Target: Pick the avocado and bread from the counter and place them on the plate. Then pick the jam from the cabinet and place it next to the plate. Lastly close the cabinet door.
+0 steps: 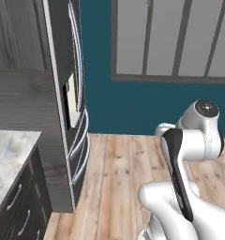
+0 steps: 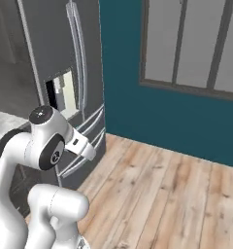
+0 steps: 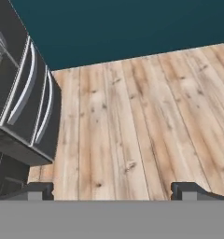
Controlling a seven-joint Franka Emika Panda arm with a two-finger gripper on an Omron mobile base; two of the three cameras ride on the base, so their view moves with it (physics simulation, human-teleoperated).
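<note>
Hanging folded above the wood floor point(image 3: 132, 116), arm point(image 1: 189, 154) beside the fridge point(image 3: 25, 107), pincer point(image 3: 113, 190) fingers wide apart.

Bare wooden floor point(image 3: 132, 126) ahead of the wide-apart jaws; dark fridge point(image 3: 25, 107) at left.

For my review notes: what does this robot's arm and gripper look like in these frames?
The arm is glossy white with rounded, bulbous segments, a dark grey round cap on the top joint and black bands at the joints. A long black strip runs down one link in the left base view. No loose cables or lettering show. The gripper shows as two small dark grey, blocky finger tips in the hand view.
</note>
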